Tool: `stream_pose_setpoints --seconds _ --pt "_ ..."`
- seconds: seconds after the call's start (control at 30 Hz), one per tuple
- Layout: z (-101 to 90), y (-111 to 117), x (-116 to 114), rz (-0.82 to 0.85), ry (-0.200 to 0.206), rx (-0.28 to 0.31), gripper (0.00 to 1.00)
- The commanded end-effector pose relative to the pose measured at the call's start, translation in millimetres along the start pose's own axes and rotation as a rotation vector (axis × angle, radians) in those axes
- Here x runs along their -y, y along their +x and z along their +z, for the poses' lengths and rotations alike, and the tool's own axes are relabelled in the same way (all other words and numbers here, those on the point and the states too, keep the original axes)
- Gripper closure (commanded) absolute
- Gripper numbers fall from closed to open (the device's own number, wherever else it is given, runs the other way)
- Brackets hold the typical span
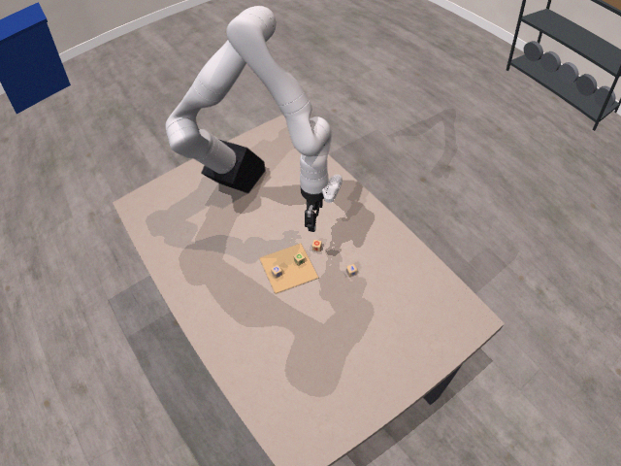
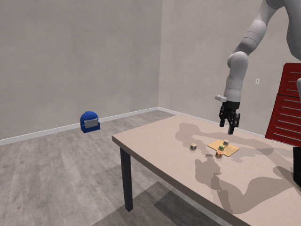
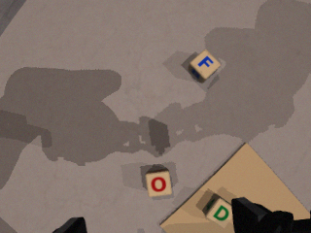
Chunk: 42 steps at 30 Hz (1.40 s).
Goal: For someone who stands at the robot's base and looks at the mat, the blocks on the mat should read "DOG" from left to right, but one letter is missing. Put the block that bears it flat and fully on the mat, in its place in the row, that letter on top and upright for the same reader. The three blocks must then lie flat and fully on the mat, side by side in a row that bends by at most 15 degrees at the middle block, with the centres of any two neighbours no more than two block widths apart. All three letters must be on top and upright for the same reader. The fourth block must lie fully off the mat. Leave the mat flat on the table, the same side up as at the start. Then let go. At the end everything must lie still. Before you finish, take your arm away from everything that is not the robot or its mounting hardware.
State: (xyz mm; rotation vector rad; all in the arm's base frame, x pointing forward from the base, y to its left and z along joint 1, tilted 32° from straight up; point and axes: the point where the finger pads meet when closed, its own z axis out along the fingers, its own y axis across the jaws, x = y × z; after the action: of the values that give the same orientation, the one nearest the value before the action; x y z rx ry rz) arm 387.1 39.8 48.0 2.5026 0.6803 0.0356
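A tan mat (image 1: 293, 282) (image 2: 232, 149) (image 3: 259, 178) lies on the table. On it stand a block with a green D (image 1: 299, 258) (image 2: 221, 147) (image 3: 220, 212) and a block with a blue G (image 1: 276, 271) (image 2: 226, 142); the G block is out of the wrist view. A block with a red O (image 1: 316, 245) (image 2: 218, 154) (image 3: 158, 184) lies on the table just off the mat's corner, near the D. A block with a blue F (image 1: 351, 269) (image 2: 193, 146) (image 3: 205, 65) lies farther off. My gripper (image 1: 310, 226) (image 2: 225, 128) (image 3: 158, 225) is open and empty, hanging well above the table close to the O block.
The robot's black base (image 1: 235, 170) stands at the table's far end. The table (image 1: 380, 350) has its edges well away from the blocks. On the floor around it are a blue box (image 1: 27, 54), a shelf (image 1: 571, 54) and a red cabinet (image 2: 287, 109).
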Motion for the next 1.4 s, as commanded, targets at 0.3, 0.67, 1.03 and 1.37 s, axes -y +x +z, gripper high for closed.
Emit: stream_pose_setpoints --seconds 0.3,0.67,1.03,1.37 --pt "-0.3 1 1 -0.005 -0.002 -0.001 0.0" --pt "1.0 0 2 0.032 -0.001 0.002 0.0" --pt "14.3 -5 5 0.41 0.004 0.022 0.0" --pt "29.3 -6 6 0.874 0.001 0.029 0.0"
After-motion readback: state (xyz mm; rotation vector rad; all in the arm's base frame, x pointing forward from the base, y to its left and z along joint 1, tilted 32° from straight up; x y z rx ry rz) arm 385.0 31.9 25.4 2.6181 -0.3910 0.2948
